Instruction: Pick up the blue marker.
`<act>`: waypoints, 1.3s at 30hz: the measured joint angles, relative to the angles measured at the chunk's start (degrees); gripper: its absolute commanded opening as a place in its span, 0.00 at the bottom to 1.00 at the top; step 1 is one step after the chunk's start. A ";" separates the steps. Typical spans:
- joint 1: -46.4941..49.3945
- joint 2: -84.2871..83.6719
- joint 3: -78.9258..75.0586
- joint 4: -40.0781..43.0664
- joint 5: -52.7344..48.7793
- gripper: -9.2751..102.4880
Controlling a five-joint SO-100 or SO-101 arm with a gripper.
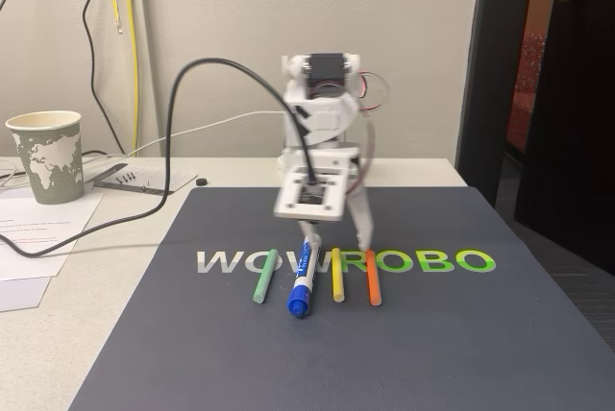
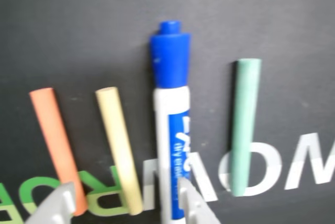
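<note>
Claw spread, low over mat, empty. Blue marker flat between green stick and yellow stick. Jaws straddle yellow stick, not marker. Risk: closing here pinches wrong stick or nudges marker aside.

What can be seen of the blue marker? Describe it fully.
The blue marker is a thick pen with a white plastic-looking barrel, a blue printed label and a blue stepped cap, which is on. It lies flat on the dark mat across the printed lettering, between the green stick and the yellow stick, touching neither. In the fixed view its cap points toward the camera. The open end effector stands over its rear end, one finger right beside the barrel.
</note>
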 measured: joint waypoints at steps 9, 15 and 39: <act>3.78 0.00 0.00 0.18 -3.43 0.35; 5.62 0.00 0.00 0.18 -5.01 0.37; 2.55 -4.13 0.00 0.44 0.09 0.37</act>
